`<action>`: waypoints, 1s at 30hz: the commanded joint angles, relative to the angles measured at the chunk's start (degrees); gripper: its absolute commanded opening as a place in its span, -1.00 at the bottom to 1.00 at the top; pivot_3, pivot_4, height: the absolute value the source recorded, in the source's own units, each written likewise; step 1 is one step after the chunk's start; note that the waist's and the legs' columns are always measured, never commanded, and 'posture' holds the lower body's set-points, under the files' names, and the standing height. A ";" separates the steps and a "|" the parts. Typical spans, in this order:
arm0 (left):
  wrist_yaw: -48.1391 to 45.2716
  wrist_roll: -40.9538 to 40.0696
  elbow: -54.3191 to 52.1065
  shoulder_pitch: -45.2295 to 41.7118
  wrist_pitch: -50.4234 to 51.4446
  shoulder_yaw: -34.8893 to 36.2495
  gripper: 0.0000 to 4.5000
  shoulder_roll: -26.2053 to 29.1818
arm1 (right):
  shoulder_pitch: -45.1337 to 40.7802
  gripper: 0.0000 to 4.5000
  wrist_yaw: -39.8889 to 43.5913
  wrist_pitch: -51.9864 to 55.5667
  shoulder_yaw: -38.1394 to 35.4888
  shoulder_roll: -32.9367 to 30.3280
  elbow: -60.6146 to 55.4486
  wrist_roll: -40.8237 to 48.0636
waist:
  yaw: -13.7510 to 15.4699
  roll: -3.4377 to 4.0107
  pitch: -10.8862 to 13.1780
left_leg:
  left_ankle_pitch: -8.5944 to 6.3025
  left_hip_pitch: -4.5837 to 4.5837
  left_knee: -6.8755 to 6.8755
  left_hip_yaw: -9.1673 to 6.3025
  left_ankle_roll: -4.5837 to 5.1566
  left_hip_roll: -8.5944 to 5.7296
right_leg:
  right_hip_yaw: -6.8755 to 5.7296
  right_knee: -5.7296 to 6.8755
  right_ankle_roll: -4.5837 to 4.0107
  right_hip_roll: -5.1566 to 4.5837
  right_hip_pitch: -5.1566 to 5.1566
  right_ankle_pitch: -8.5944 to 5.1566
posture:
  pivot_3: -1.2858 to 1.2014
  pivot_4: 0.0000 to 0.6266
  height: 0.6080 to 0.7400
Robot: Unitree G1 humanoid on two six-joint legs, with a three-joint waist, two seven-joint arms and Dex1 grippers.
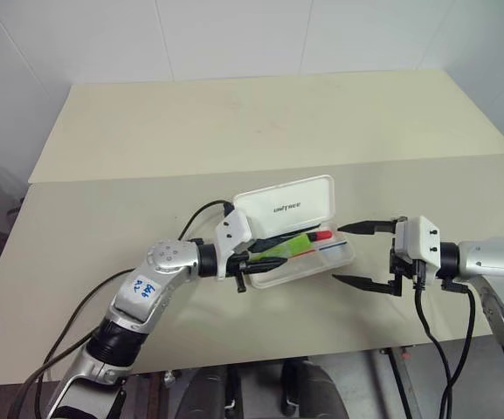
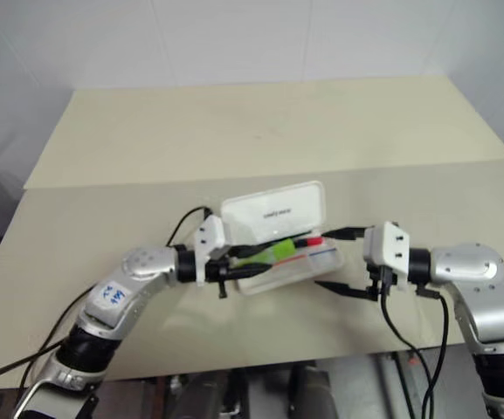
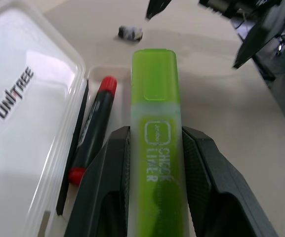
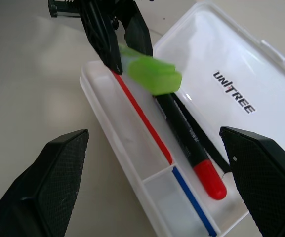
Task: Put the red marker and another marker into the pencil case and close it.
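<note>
- left gripper: both black fingers clamped on the chunky translucent light-green highlighter; highlighter held above the open tray of the case, cap end pointing toward the right gripper, not resting in the tray
- white hard-plastic hinged pencil case: open on the beige table; lid with dark lettering tipped up on the far side
- slim black-barrelled marker with red cap: already lying in the tray, beside the lid hinge; a thin red stick and thin blue stick lie along the tray's middle divider
- right gripper: fingers spread wide, holding nothing; hovering just beside the case's right end, apart from it
</note>
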 commanded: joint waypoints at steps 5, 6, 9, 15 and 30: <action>-0.72 2.45 1.66 -1.64 -0.18 -2.74 -0.51 -1.69 | 3.25 1.00 -1.74 -0.30 -5.01 -2.36 -3.51 0.68 | 0.10 -0.01 -0.01 | -0.03 0.10 0.03 -0.12 0.02 0.00 | -0.12 -0.13 0.03 -0.01 0.25 0.02 | 0.03 -0.52 1.00; -0.79 2.90 2.07 -1.92 -0.17 -3.26 -0.51 -2.01 | 3.63 1.00 -1.87 -0.17 -5.63 -2.72 -3.67 0.78 | 0.14 0.00 -0.01 | -0.07 0.10 0.04 -0.13 -0.03 0.00 | -0.14 -0.15 0.05 -0.02 0.29 0.03 | 0.03 -0.52 1.00; -1.42 3.77 2.93 -2.39 -0.46 -4.27 -0.51 -2.54 | 4.55 1.00 -2.11 0.12 -6.96 -3.48 -4.05 0.89 | 0.12 -0.01 -0.01 | -0.15 0.09 0.04 -0.18 -0.11 0.00 | -0.20 -0.29 0.10 -0.03 0.37 0.10 | 0.03 -0.52 1.00; -1.78 4.14 2.97 -3.51 0.23 -4.76 -0.51 -3.56 | 5.88 1.00 -2.60 0.36 -8.91 -4.39 -4.05 1.10 | 0.03 -0.02 -0.01 | -0.03 0.07 0.00 -0.20 0.12 0.00 | -0.26 -0.44 0.12 -0.01 0.39 0.12 | 0.03 -0.52 1.00; -0.99 6.54 2.99 -4.71 1.66 -4.43 0.58 -3.34 | 6.04 1.00 -4.30 0.79 -8.74 -4.10 -4.25 0.77 | 0.04 -0.01 -0.01 | -0.03 0.06 0.01 -0.25 0.13 0.00 | -0.31 -0.47 0.12 -0.02 0.43 0.12 | 0.03 -0.52 1.00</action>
